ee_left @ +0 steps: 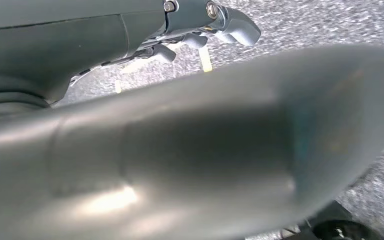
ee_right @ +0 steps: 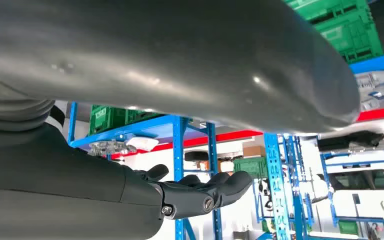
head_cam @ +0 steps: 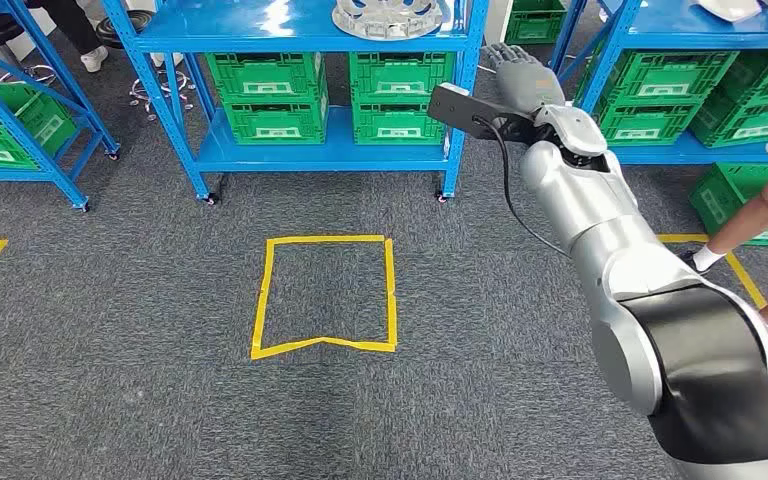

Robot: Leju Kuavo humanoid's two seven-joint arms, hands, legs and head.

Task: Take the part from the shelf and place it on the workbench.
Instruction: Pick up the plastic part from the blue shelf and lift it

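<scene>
R hand [head_cam: 520,70] empty, fingers spread, raised at 1 o'clock near blue metal shelf [head_cam: 290,25]; silver round spoked part [head_cam: 388,17] flat on top. L hand [ee_left: 205,25] fingers loosely curled, empty, over carpet.

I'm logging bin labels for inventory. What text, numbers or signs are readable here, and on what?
None can be read.
Green crates on the blue shelf: white front labels, print too small.
Yellow tape square on the carpet: a plain floor marking, no text.
</scene>
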